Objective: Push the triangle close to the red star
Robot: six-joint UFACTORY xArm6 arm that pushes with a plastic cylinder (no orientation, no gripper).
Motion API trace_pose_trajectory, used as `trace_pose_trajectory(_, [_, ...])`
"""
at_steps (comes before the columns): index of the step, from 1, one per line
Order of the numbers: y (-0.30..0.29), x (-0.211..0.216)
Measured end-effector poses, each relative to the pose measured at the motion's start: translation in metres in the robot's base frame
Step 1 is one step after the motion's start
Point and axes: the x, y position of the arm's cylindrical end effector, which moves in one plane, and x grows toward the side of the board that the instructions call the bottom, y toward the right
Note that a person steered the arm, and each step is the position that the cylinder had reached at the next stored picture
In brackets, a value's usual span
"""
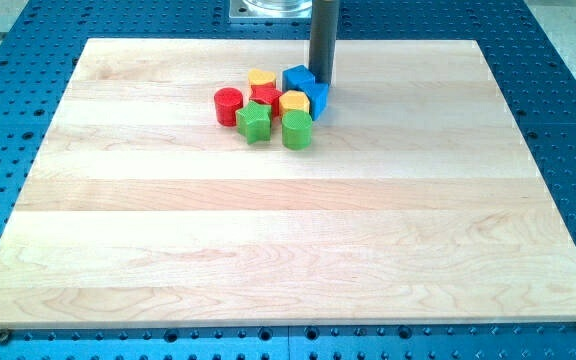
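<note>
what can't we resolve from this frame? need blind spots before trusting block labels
- Camera view: red star mostly covered by the yellow blocks and.
- Second blue block, maybe the triangle: shape unclear, crowded against the blue cube and my tip.
- Arm above the rod: cut off by the view's top.

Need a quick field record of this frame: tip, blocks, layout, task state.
tip: my tip at the cluster's upper right, at the blue blocks; contact unclear
blue blocks: two, shapes unclear, one left of the rod, one below it
red star: mid-cluster, mostly hidden
red cylinder: cluster's left end
yellow blocks: one at top, one centre
green blocks: star-like, cylinder-like, bottom row
layout: all eight bunched near the board's top centre
task state: which block is the triangle cannot be told
</note>
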Motion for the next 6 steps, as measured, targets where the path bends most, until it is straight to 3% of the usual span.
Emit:
trace_pose_trajectory(1, [0.056,0.010])
trace_pose_trajectory(2, [0.034,0.045])
trace_pose_trajectory(4, [-0.012,0.043])
trace_pose_trajectory(5, [0.002,0.044])
trace_pose_trajectory(6, [0.030,0.097])
